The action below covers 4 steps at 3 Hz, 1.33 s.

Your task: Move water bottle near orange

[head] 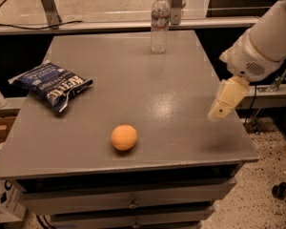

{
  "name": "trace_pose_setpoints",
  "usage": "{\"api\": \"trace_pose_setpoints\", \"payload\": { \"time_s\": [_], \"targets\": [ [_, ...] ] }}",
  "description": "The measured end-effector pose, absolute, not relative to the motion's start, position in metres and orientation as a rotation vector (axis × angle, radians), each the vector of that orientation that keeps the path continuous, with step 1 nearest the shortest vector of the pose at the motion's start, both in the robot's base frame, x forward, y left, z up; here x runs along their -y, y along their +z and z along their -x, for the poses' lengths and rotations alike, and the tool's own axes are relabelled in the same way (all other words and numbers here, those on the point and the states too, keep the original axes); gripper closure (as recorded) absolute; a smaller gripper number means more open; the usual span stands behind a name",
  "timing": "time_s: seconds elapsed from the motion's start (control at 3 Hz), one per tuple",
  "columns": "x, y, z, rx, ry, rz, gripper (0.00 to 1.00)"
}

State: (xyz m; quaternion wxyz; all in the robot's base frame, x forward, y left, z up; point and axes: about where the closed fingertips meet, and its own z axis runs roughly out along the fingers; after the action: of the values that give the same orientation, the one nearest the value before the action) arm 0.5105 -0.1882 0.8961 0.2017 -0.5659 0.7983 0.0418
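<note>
The clear, ribbed plastic water bottle [159, 23] with a white cap stands upright at 12 o'clock on the grey table [148, 89]. The round orange fruit [124, 137] lies near 6 and a blue chip bag [50, 85] at 9. The beige gripper [223, 104] hangs at 3, well apart from the bottle; whether it is spread cannot be told. The floor [267, 185] is speckled.

Dim, warm indoor light comes from overhead. A soft patch of glare sits mid-counter [168, 104]. The end effector [220, 109], hanging above the counter's right edge, casts a faint shadow below. The orange [124, 137] sits on a small dark shadow.
</note>
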Motion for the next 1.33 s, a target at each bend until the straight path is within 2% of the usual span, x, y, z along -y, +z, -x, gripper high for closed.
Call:
{"api": "trace_pose_setpoints", "payload": {
  "time_s": [0.67, 1.33],
  "targets": [
    [0.166, 0.845, -0.625, -2.165, 0.261, 1.324, 0.0],
    [0.145, 0.871, -0.726, -2.015, 0.331, 1.127, 0.0]
  ]
}}
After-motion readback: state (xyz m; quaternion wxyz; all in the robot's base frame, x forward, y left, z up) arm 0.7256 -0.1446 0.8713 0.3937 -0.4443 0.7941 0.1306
